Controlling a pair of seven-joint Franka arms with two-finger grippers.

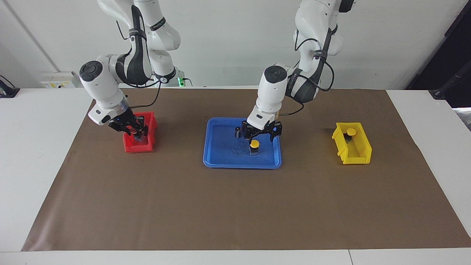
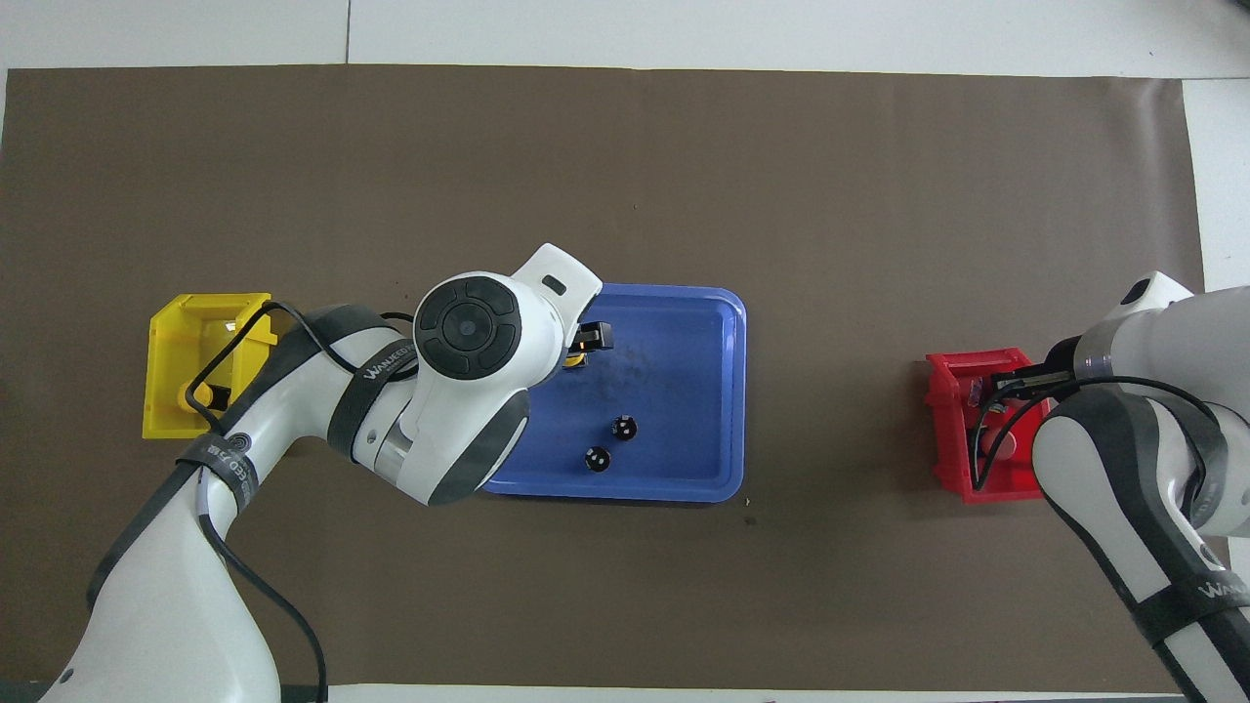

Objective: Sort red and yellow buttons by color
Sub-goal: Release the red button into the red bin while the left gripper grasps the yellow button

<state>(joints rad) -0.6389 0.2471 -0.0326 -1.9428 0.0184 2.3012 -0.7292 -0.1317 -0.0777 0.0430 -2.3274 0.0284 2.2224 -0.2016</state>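
Yellow button [image 1: 254, 143] under spread left pincer [image 1: 261, 134], tray [image 1: 220, 162]

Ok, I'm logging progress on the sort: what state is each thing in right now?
Yellow button on the tray: upright, not yet gripped.
Yellow button in the bin: sorted, inside yellow bin.
Blue tray: holds one button and two dark cylinders.
Red bin: right claw in it, holding something.
Left claw: open over the tray button.

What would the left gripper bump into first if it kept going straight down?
Most likely the yellow button in the blue tray: the open left gripper points down just above its cap.
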